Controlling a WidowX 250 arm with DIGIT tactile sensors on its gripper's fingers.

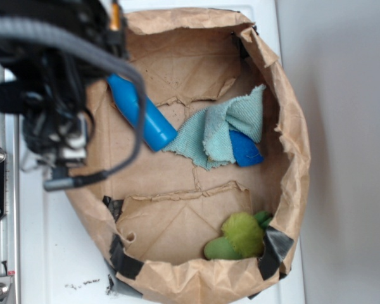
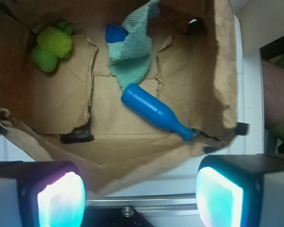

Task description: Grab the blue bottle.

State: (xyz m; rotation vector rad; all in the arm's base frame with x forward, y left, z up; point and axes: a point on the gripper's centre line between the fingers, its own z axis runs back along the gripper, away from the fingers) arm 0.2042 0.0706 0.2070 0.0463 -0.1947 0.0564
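The blue bottle lies on its side on the floor of a brown paper bag, its narrow neck toward the bag's wall. In the exterior view the blue bottle is partly crossed by my arm's cable. My gripper is open, nothing between its glowing pads. It hangs above the bag's near rim, well short of the bottle. In the exterior view the gripper sits over the bag's left edge.
A teal cloth lies crumpled just beyond the bottle's base, half covering a small darker blue object. A green plush toy sits in the bag's corner. The bag's crumpled walls ring everything. A metal rail runs at the left.
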